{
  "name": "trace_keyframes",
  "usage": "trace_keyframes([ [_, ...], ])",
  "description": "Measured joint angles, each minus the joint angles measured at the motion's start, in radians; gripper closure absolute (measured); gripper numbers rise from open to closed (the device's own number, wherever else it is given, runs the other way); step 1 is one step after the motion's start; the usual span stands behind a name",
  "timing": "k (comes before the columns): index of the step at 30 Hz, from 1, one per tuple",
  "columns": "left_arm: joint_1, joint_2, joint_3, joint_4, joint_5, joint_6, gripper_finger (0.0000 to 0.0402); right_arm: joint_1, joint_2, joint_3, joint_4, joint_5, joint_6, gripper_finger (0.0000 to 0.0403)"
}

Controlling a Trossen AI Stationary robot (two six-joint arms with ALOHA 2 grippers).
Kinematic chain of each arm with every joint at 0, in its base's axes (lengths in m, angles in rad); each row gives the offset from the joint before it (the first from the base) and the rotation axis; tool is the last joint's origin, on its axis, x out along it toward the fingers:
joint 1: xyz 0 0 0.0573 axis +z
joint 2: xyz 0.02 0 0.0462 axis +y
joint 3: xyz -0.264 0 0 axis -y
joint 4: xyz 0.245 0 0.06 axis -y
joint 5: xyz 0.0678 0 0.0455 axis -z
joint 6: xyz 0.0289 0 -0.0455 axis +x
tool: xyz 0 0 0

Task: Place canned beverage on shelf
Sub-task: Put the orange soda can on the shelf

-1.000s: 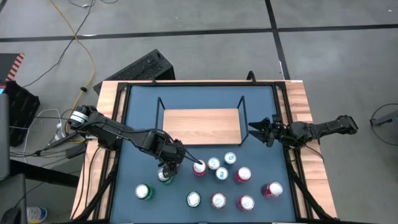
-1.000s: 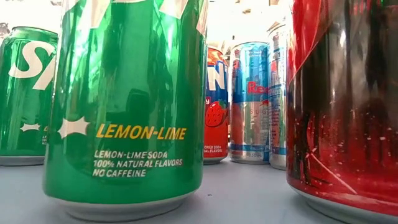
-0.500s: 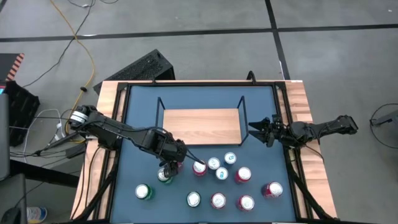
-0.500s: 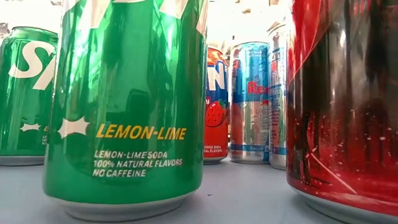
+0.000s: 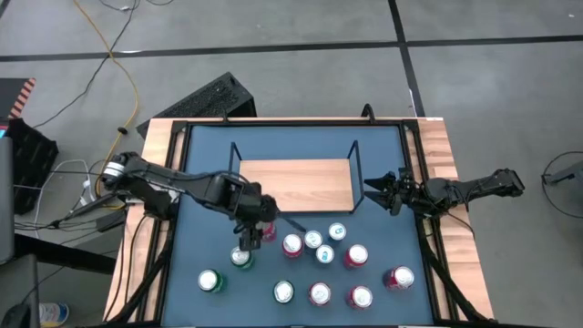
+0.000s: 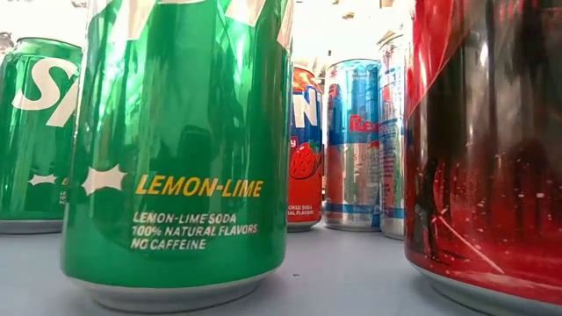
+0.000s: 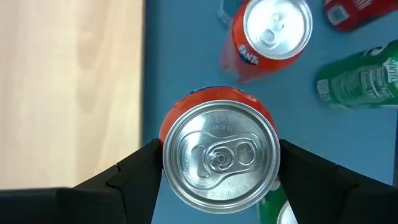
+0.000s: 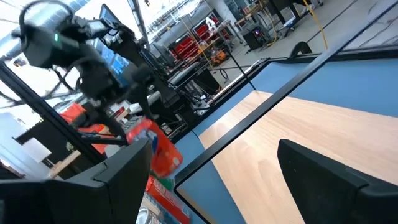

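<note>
Change: my left pincer point(image 5: 256, 228) has lifted the orange can point(image 7: 217, 155) away from the can cluster and carried it toward the shelf; half a second ago it sat lower, beside the red can.
Bench point(image 5: 200, 182): flat dark-blue top inside a light-wood border, with grey tiled floor and loose cables around it.
Shelf point(image 5: 296, 185): pale wood-grain board with thin black wire end frames, at the bench's centre, bare.
Right arm: parked at 3 o'clock of the shelf, right pincer point(image 5: 378, 191) spread wide and holding nothing.
Left pincer: dark fingers point(image 7: 134, 177) clamp the orange can's sides, just off the shelf's 7 o'clock corner.
Orange can: smooth round aluminium top with pull tab, upright, off the bench.
Other cans point(image 5: 319, 293): green, red and silver-blue cylinders standing at 6 o'clock of the shelf.
</note>
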Motion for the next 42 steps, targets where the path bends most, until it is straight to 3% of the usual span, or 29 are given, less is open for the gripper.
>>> trace_keyframes([
  [11, 0.199, 0.000, 0.182, -0.217, -0.001, 0.303, 0.0138, 0.000, 0.000, 0.000, 0.000, 0.004, -0.009, 0.0055],
  [26, 0.561, -0.001, 0.186, -0.224, 0.075, 0.795, 0.0138, 0.000, 0.000, 0.000, 0.000, 0.004, -0.008, 0.0055],
  [42, 0.664, 0.002, 0.113, -0.178, 0.104, 1.076, 0.0138, 0.000, 0.000, 0.000, 0.000, 0.005, 0.019, 0.0055],
])
